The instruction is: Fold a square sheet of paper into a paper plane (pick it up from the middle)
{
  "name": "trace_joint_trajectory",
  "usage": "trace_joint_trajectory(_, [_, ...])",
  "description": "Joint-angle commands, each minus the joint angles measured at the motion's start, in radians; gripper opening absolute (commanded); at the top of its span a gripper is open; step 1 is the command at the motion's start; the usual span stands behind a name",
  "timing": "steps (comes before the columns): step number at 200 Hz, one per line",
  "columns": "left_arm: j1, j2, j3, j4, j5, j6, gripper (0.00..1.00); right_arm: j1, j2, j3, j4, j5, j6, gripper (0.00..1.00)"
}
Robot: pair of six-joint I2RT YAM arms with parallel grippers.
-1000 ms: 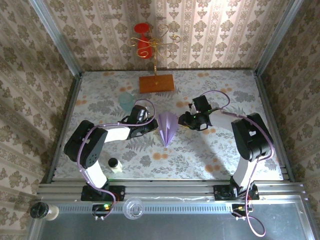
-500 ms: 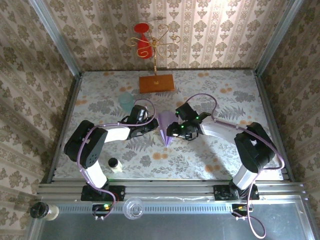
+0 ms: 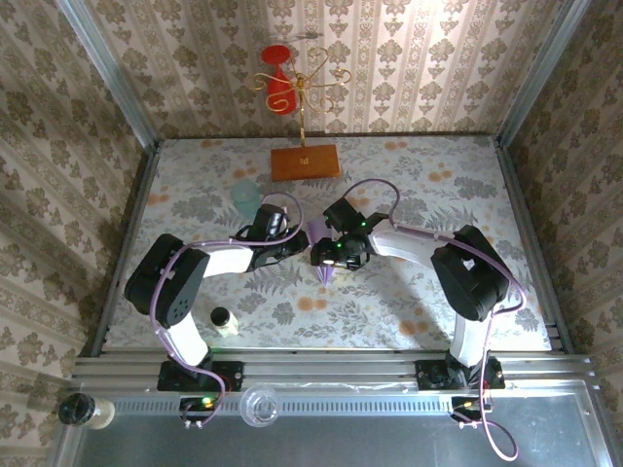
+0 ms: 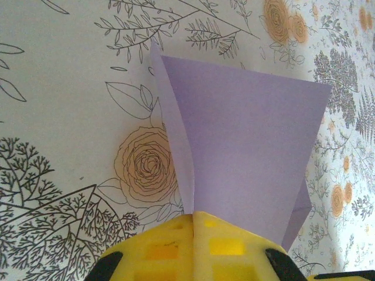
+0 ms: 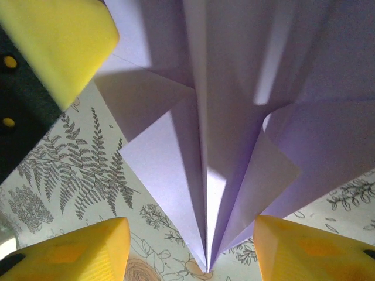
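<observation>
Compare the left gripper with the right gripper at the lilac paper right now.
The left gripper is shut, pinching the paper plane at one edge; the right gripper is open, fingers spread either side of the plane's point. From above, the left gripper sits beside the plane, the right gripper over it. Both have yellow fingers.

At the back lies an orange-brown wooden board (image 3: 305, 161), with a teal cup (image 3: 245, 197) left of it.
</observation>
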Motion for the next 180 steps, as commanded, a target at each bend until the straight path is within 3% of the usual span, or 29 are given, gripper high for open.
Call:
trace_joint_trajectory(1, [0.006,-0.005,-0.01,0.022,0.021,-0.005,0.03,0.008,0.037,0.046,-0.06,0.029,-0.047,0.6])
trace_joint_trajectory(100, [0.007,0.0,-0.011,0.019,0.026,-0.004,0.03,0.008,0.05,0.08,-0.078,0.08,-0.061,0.53])
trace_joint_trajectory(134, [0.008,0.002,-0.007,0.019,0.026,-0.002,0.03,0.007,-0.003,0.039,-0.034,0.122,-0.055,0.58])
trace_joint_trajectory(180, [0.009,0.004,-0.003,0.019,0.032,-0.002,0.03,0.013,0.046,0.068,-0.053,0.064,-0.068,0.59])
